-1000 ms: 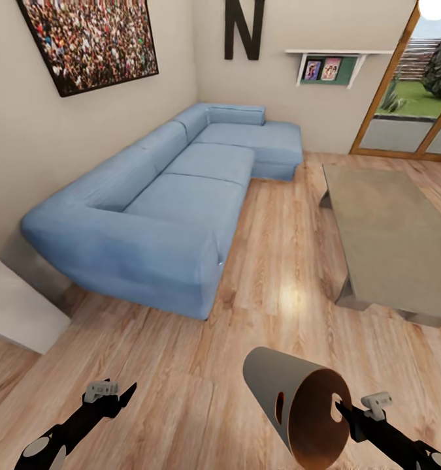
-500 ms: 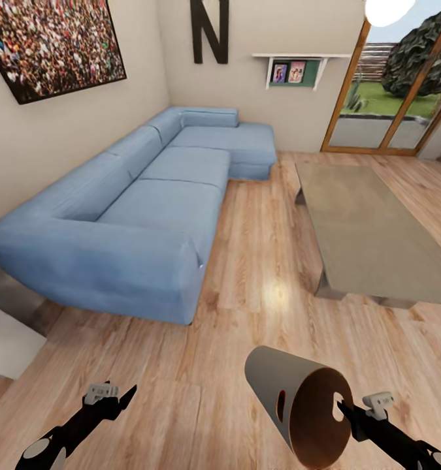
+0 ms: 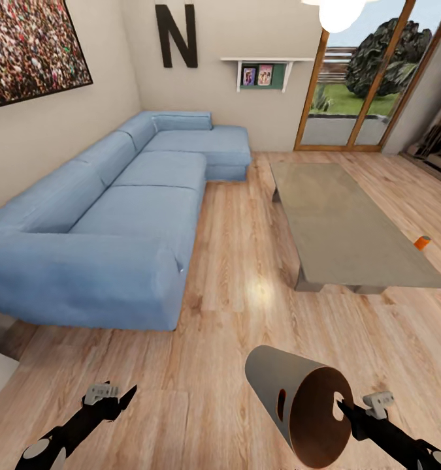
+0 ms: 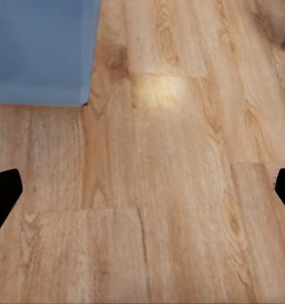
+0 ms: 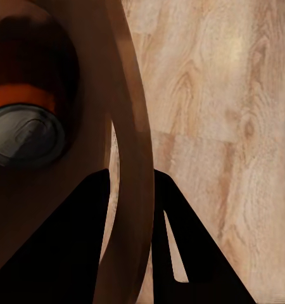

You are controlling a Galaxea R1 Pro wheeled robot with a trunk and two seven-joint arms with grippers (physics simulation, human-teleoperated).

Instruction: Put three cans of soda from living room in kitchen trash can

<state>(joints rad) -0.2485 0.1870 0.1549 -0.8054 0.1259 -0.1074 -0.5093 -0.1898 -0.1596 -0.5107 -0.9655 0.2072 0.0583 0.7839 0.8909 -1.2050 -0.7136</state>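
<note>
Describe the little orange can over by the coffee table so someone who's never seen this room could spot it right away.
Find the long grey coffee table in front of the blue corner sofa. Look past its near corner on the side away from the sofa, where a small can shows at the table's edge. It is the one bright orange spot there, against grey tabletop and pale wood floor.

Open plank floor [image 3: 246, 274] runs up mid-frame, hemmed by sofa [image 3: 109, 228] left and coffee table [image 3: 351, 228] right.
</note>
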